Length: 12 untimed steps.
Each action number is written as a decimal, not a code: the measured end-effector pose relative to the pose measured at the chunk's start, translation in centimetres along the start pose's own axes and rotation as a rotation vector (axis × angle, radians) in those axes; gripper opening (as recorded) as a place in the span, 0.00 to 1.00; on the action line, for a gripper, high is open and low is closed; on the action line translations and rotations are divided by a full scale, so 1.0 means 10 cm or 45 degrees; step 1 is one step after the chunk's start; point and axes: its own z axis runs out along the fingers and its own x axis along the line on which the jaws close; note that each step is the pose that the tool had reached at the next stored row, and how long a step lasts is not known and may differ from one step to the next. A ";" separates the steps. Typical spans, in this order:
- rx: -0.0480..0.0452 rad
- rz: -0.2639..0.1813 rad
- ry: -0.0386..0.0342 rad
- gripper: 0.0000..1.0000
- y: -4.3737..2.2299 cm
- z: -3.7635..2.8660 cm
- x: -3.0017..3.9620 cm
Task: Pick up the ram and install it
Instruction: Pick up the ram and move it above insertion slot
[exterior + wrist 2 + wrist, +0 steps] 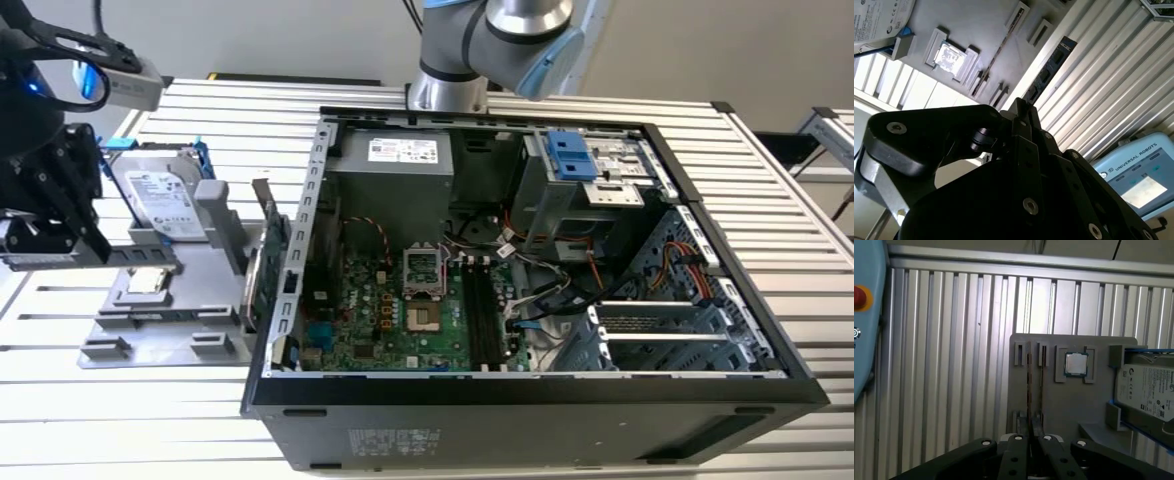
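Gripper [1030,440] has its fingers pressed together on the ram [1053,64]. In the first wrist view the stick runs edge-on, a thin line leading out from between the tips. In the second wrist view its chip side shows, slanting away from them. It appears held clear of the grey tray [174,300], whose holders sit beneath it beside a CPU [1075,363] and a drive [160,195]. In the exterior view the gripper hangs at the exterior view's left, by the tray and well apart from the open case [534,410] in the middle of the frame. Judged step: the pick is made, the install not yet done. The long black slots [483,310] on the board [367,300] look unfilled. Seating would call for the stick's long edge parallel to a slot, contacts down, a route clear of the case wall and loose cables [534,300], then a straight, even press.
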 end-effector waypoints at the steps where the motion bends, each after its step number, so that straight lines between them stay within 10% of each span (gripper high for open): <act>1: 0.000 0.000 0.0000 0.00 0.001 -0.003 -0.001; 12: 0.000 0.000 0.0001 0.00 0.000 -0.034 0.000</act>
